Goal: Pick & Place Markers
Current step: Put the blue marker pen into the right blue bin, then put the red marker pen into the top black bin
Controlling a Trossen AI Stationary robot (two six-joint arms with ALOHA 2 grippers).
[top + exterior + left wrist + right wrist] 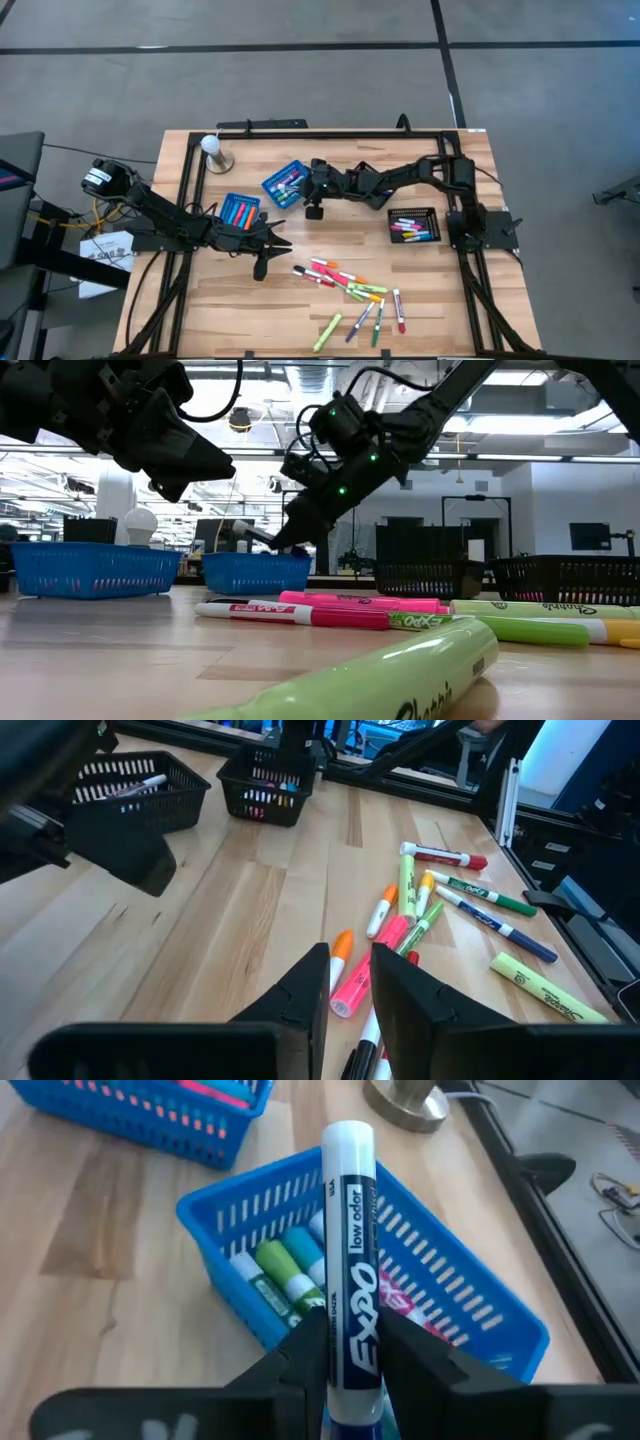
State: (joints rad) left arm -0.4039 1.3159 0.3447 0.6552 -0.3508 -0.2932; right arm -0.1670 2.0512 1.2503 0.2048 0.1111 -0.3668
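I see a pale wooden table (230, 310) edged by a black frame (188, 170). Two blue plastic baskets sit toward the back left, one (240, 211) nearer the front edge, the other (285, 184) just behind and to its right. A black mesh basket (414, 225) sits on the right side. At the back left corner stands a small lamp with a white bulb (213, 149) on a round metal base. Around the table I see grey floor (300, 70) crossed by dark lines.
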